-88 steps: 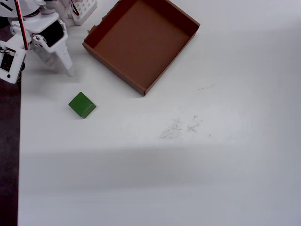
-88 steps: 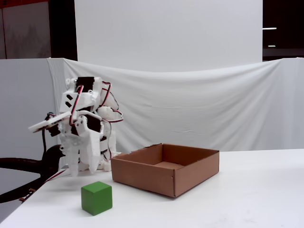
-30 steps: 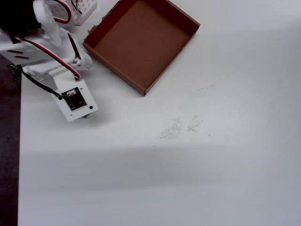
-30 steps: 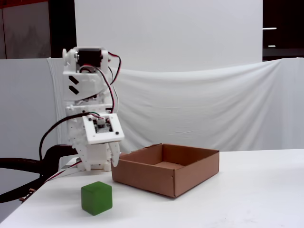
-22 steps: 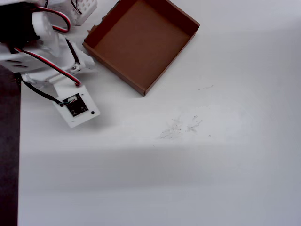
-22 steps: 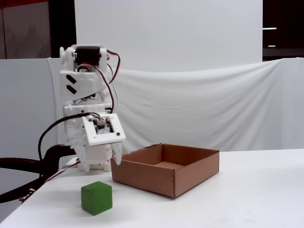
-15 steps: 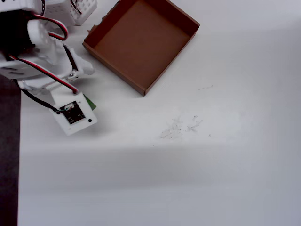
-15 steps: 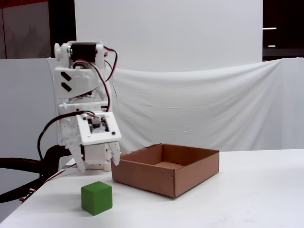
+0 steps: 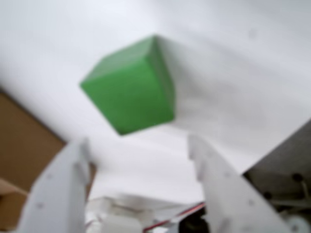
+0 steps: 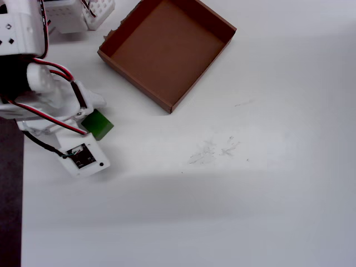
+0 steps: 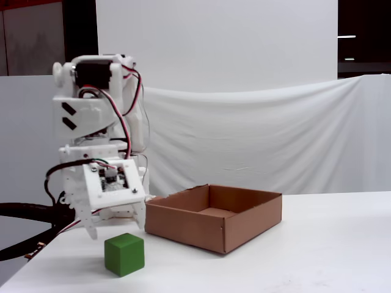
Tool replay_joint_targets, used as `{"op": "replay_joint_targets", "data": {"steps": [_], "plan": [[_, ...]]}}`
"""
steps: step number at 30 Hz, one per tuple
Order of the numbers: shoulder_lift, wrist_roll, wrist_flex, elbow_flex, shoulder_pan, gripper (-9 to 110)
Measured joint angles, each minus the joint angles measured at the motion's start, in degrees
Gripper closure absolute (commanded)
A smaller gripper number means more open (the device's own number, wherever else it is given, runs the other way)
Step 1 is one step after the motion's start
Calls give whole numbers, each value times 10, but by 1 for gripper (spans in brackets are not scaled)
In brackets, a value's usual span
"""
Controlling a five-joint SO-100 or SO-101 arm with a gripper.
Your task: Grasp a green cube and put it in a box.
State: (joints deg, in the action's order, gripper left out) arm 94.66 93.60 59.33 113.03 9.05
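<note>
White desk [image 11: 317, 256] fills the scene, with a draped white cloth [image 11: 256, 134] hung behind its far edge in the fixed view.

Nearest to that camera, close to the desk's left edge, sits the small solid green cube with matte faces [image 11: 124, 254]. In the overhead view the green cube [image 10: 99, 123] is mostly in view beside the arm, with only its edge covered. We judge it light and rigid, unlikely to crush or deform, and its flat matte faces should give the fingers decent friction. The sensible hold is across two opposite side faces, low enough that it cannot pivot out. It lies turned at an angle to the desk edges, so the wrist may need to rotate to meet flat faces rather than corners.

Just behind and above it hangs the white two-finger gripper [image 11: 116, 227]. In the wrist view the gripper [image 9: 138, 160] is spread wide, wider than the cube [image 9: 129, 90], with both white fingers [image 9: 63, 179] apart from it and nothing held. That view is blurred, so we cannot be sure how high the tips are.

Farther back, and to the right, lies the shallow square brown cardboard box [image 10: 211, 58], empty, well apart from the cube.
</note>
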Motion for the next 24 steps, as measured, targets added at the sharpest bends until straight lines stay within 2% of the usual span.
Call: {"op": "replay_joint_targets", "data": {"steps": [8,24], "plan": [[-49,0,26,-42,18,73],[-64,27,-15,-61,10,74]]}}
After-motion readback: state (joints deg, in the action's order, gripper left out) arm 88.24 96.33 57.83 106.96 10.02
